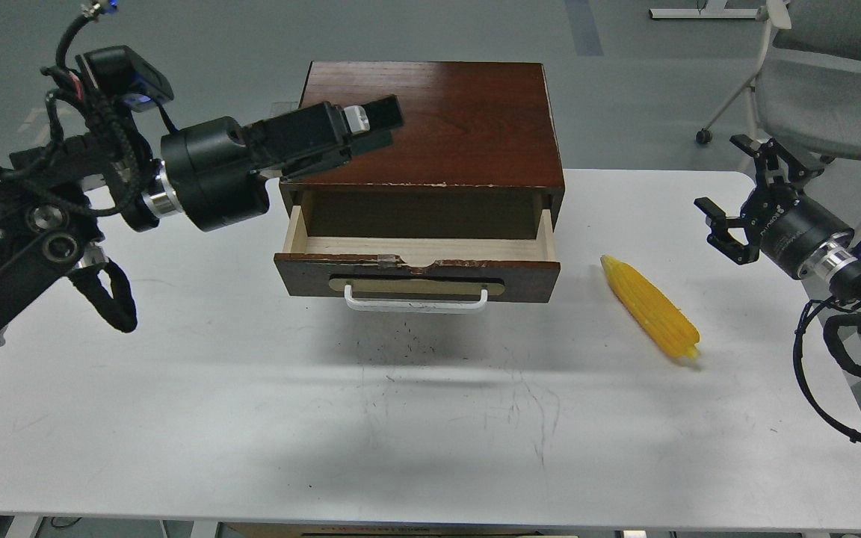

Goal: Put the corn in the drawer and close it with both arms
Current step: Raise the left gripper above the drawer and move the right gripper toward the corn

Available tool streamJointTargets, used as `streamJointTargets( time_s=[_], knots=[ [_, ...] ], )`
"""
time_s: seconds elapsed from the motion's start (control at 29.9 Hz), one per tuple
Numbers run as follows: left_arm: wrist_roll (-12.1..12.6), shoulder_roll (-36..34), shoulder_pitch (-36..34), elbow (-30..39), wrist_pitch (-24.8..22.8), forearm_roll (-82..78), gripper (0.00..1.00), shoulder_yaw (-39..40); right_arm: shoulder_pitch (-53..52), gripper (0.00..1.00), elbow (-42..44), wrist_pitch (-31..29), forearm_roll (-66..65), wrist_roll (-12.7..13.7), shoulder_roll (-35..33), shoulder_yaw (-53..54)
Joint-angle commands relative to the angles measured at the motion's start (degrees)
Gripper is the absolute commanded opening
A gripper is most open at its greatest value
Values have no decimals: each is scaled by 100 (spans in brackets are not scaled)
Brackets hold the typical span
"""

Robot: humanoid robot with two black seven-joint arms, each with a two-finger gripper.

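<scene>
The yellow corn (651, 306) lies on the white table (251, 403), to the right of the drawer, thin end towards the cabinet. The drawer (415, 275) is pulled out, with its pale wood inside showing nothing in it and its white bar handle facing me. My left gripper (382, 119) is turned side-on over the front left of the cabinet top, above the drawer's left back corner; its fingers overlap. My right gripper (726, 175) is open and empty, above the table's right edge, right of the corn and apart from it.
The dark red-brown cabinet (430, 119) stands at the back middle of the table. A grey office chair (812, 82) stands off the table at the back right. My right arm's cables (812, 373) hang by the table's right edge.
</scene>
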State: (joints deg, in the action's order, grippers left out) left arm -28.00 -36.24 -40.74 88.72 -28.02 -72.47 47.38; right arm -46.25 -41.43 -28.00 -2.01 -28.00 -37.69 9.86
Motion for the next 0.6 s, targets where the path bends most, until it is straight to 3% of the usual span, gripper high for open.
streamJointTargets(
  time_s=[0.0, 0.3, 0.43, 0.57],
  knots=[
    [0, 109, -48, 14, 2, -127, 100, -45, -68, 100, -14, 0, -1255, 0, -203, -2],
    [0, 38, -40, 5, 2, -66, 100, -71, -903, 100, -242, 0, -5612, 0, -467, -151],
    [5, 47, 4, -48, 2, 301, 100, -28, -1184, 100, -427, 882, -7196, 0, -397, -930],
    [84, -6, 66, -302, 2, 1084, 100, -10, -1351, 100, -384, 1218, -7516, 0, -283, -1495]
  ],
)
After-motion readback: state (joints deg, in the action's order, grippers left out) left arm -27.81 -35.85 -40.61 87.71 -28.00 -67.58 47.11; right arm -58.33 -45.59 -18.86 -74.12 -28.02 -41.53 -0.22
